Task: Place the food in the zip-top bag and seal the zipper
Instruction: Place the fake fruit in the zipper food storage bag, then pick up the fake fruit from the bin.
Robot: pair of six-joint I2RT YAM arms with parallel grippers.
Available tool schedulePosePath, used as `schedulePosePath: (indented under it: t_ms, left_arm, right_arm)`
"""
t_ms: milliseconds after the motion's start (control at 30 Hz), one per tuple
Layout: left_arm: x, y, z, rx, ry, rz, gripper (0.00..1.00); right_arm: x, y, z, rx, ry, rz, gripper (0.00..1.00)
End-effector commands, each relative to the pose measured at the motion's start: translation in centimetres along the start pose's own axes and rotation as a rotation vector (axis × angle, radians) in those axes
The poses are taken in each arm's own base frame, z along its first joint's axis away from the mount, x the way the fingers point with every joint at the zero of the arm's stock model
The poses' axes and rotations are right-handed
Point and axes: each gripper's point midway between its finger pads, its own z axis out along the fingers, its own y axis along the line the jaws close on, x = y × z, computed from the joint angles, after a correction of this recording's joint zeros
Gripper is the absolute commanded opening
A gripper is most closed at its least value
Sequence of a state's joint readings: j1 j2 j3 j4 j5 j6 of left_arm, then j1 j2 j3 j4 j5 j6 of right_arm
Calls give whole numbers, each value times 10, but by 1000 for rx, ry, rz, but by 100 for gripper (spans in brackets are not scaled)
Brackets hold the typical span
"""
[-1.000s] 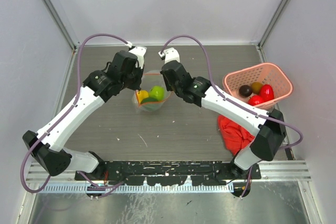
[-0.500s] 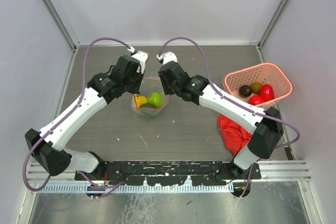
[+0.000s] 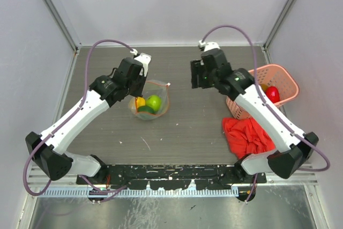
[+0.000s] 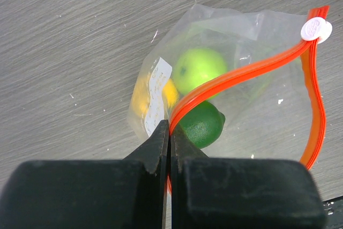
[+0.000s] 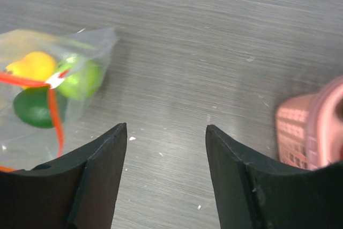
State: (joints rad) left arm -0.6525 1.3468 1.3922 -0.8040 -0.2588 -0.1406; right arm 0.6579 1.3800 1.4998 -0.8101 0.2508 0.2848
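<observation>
The clear zip-top bag (image 3: 159, 88) hangs from my left gripper over the table with a yellow fruit (image 4: 140, 96), a light green one (image 4: 197, 68) and a dark green one (image 4: 202, 124) inside. Its red-orange zipper (image 4: 241, 71) stands apart along most of its length, with a white slider (image 4: 315, 29) at the far end. My left gripper (image 4: 170, 124) is shut on the zipper's near end. My right gripper (image 5: 166, 126) hangs open over bare table to the right of the bag (image 5: 91, 44), holding nothing. More food, a red fruit (image 3: 272, 94), shows in the basket.
A pink lattice basket (image 3: 277, 68) stands at the right, partly under my right arm, and its edge (image 5: 311, 127) shows in the right wrist view. A red cloth (image 3: 249, 135) lies in front of it. Walls close the table on three sides.
My right gripper opened, let go of the bag's rim and swung right toward the basket. The bag's mouth sagged. My left gripper kept its grip.
</observation>
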Motion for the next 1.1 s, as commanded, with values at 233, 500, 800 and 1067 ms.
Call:
schedulePosePath:
  t_ms: [233, 500, 800, 1067]
  left_arm:
    - [-18, 2, -13, 5, -91, -19, 0]
    - [-19, 2, -16, -5, -101, -11, 0]
    - [-18, -1, -16, -13, -100, 16, 0]
    - [-18, -2, -17, -12, -102, 17, 0]
  right_arm:
    - [8, -140, -32, 260, 3, 265, 81]
    - [34, -215, -35, 448, 46, 463, 92]
    - [54, -248, -17, 557, 96, 635, 100]
    - [71, -268, 6, 640, 192, 621, 100]
